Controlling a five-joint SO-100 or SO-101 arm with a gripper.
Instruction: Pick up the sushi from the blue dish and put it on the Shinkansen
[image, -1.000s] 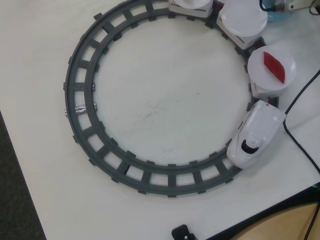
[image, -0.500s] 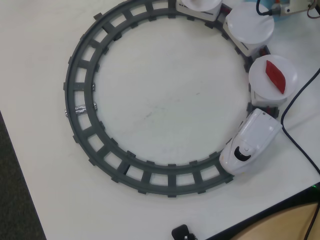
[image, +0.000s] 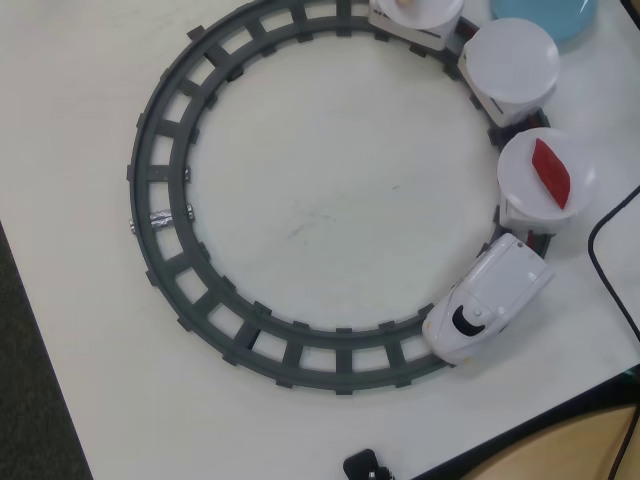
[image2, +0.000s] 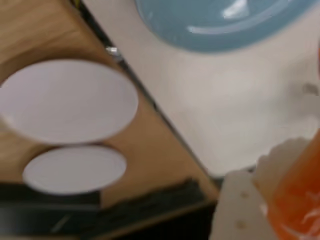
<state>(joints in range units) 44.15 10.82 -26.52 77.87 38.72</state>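
Right, the sushi (image2: 296, 200) is an orange blur with pale streaks, jammed into the near right corner of the wrist view, very close to the lens. Its long side seems to run steeply, from low in the frame up toward the right edge, but which end is the tail I cannot tell. A pale, jagged-edged piece sits just left of it. As for the gripper, its fingers are not clearly picked out, so apart or clamped, I cannot say.

Far from the sushi in that view, across a stretch of bare white table (image2: 235, 110), lies the blue dish (image2: 220, 27), cut off by the top edge. A dark table edge runs diagonally on the left, with wood beyond it.

Now overhead: the blue dish (image: 545, 18) peeks in at the far right corner. The Shinkansen (image: 488, 298) sits on the grey ring track (image: 160, 190), near right, nose pointing near-left. Behind it comes a plate carrying a red slab (image: 551, 172). The ring's middle is open table. A black cable (image: 610, 260) crosses the right edge, and dark floor lies left.
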